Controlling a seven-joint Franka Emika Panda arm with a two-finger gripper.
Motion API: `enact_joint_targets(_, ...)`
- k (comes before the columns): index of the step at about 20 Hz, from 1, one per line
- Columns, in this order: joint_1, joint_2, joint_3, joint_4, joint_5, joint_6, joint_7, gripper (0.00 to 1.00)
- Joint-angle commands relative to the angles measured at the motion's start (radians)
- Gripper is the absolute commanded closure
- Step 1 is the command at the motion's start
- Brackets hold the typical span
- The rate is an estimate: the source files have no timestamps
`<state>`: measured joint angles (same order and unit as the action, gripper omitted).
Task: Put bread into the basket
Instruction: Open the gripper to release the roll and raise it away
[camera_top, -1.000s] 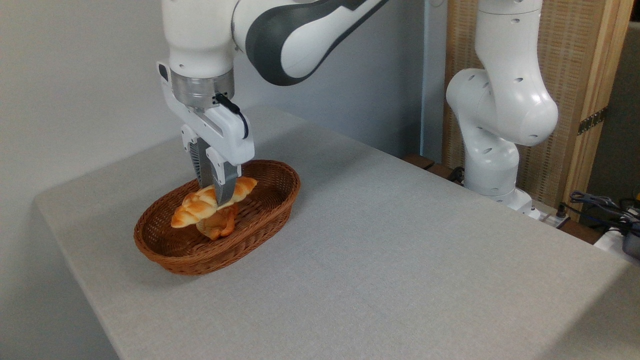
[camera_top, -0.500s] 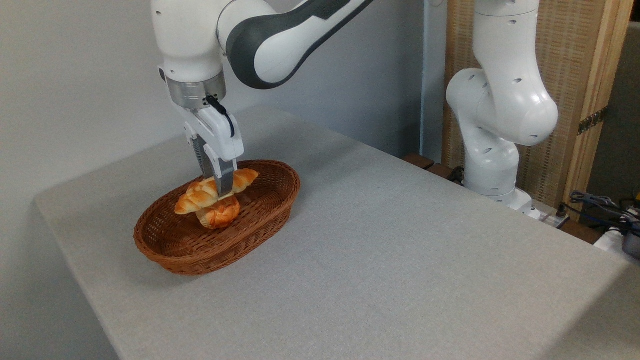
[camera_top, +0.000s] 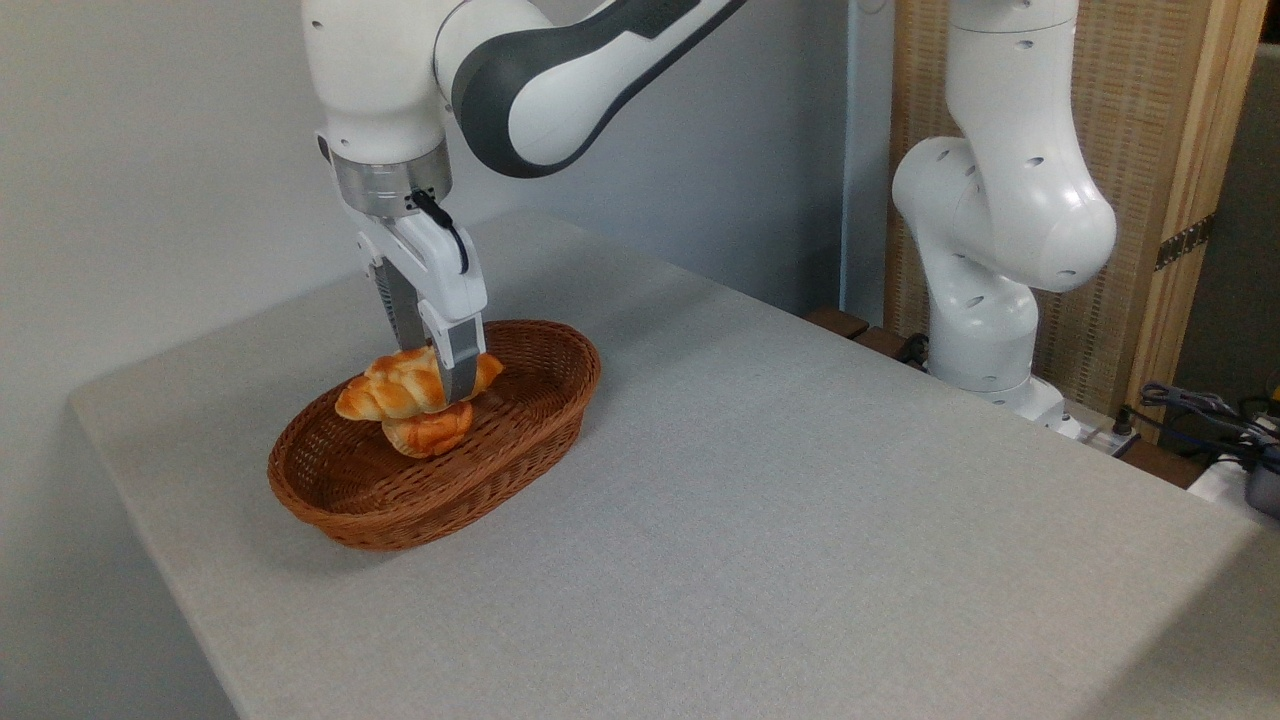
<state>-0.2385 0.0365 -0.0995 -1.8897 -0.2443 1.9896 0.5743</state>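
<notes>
Bread (camera_top: 400, 385) lies loose under the end effector (camera_top: 450, 385), whose two fingers (camera_top: 458, 365) are open on either side of the loaf near its right end, so that most of it sticks out to the left. The loaf lies roughly level over the far half of the basket (camera_top: 520, 440), at about the height of the rim, and it sits right on top of a small round bun (camera_top: 428, 432) that lies inside the basket; the two appear to touch, though the near finger hides part of the seam between them. The bun takes up the middle of the basket floor directly below the loaf, while the near left part of the basket floor is bare wicker. The basket stands on the grey table (camera_top: 800, 500), toward its far left corner, with the table edge not far to its left. The arm (camera_top: 560, 70) comes down from above, its wrist upright over the basket's far rim, and it blocks the view of the far wall of the basket behind the fingers. The robot's white base (camera_top: 990, 280) stands past the table's far right edge, in front of a wooden panel (camera_top: 1150, 150), and some dark cables (camera_top: 1200, 410) lie at the far right.
</notes>
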Motion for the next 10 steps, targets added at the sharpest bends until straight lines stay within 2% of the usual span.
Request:
enact_joint_targets(1,0.005,0.0,0.006,0.03,-0.009,-0.009,-0.011,0.0)
enact_joint_targets(10,0.019,-0.013,0.075,0.103,-0.007,-0.014,-0.057,0.0)
